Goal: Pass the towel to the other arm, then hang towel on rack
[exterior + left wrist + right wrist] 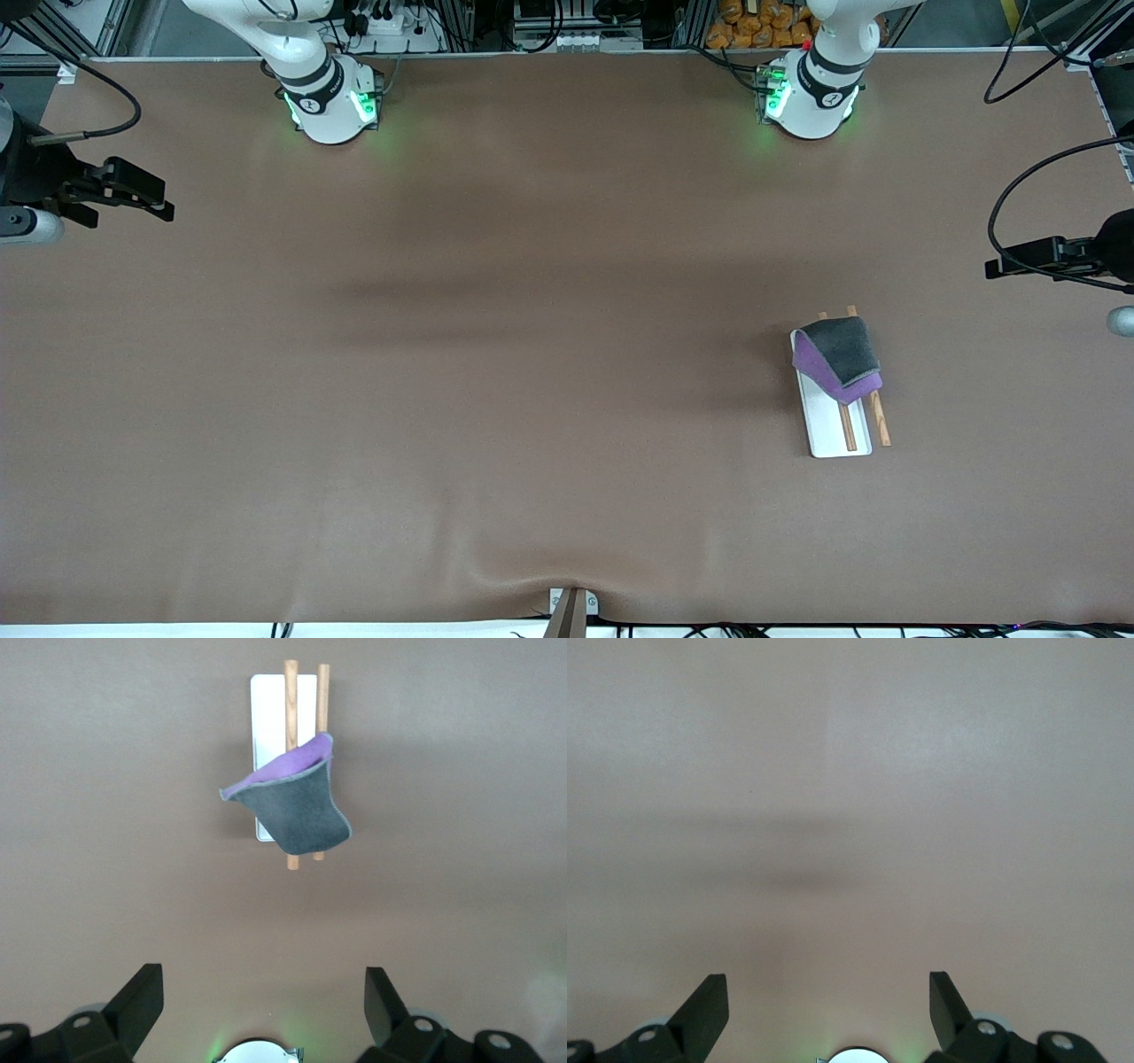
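- The towel (837, 356), grey on top with a purple underside showing, hangs draped over the two wooden rods of the rack (842, 425).
- The rack, a white flat base with the rods above it, sits on the brown worktop (496, 372) toward the left arm's end, roughly midway between the robot bases and the front camera.
- The towel covers the end of the rods farther from the front camera; the nearer rod ends stick out bare.
- The left claw (264, 1010) hangs high over the worktop's edge at the left arm's end, well apart from the rack, fingers spread wide and holding nothing.
- The right claw (828, 1010) waits over the bare worktop at the right arm's end, fingers also wide apart and empty.
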Controlling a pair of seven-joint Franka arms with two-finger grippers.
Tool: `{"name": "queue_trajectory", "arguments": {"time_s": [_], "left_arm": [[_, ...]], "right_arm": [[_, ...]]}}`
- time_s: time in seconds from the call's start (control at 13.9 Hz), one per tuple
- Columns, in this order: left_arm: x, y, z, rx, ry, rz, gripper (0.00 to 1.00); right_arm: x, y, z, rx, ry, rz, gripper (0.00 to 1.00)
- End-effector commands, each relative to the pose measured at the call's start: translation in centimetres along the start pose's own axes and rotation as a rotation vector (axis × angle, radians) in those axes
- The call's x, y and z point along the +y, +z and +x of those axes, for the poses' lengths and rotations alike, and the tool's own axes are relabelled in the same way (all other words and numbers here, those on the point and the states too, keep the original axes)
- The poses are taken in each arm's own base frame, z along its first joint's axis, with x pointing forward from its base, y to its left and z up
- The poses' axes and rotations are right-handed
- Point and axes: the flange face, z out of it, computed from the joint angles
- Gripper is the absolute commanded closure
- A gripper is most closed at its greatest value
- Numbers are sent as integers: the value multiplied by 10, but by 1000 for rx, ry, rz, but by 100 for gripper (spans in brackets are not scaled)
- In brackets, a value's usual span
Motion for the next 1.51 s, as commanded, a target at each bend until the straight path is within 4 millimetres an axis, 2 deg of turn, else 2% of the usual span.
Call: {"name": "queue_trajectory", "arguments": {"time_s": [0.0,0.22,0.36,0.72,0.93,1.44], "left_arm": [[-17,-11,-4,30,-42,25,0],[-11,-15,-8,36,-25,30,0],[-2,-22,-18,52,-30,40,0],[21,-11,-36,106,-23,109,0],[19,-4,-52,126,-28,112,0],[29,10,-92,152,-73,134,0]], "right_arm": [[3,-3,1,-6,-7,-8,0],[2,-4,1,-4,-8,-7,0],[2,-3,1,-7,-8,-5,0],[3,-3,1,-10,-5,-5,0],[2,-2,1,-12,-8,-5,0],[2,-3,1,-11,-8,-5,0]]}}
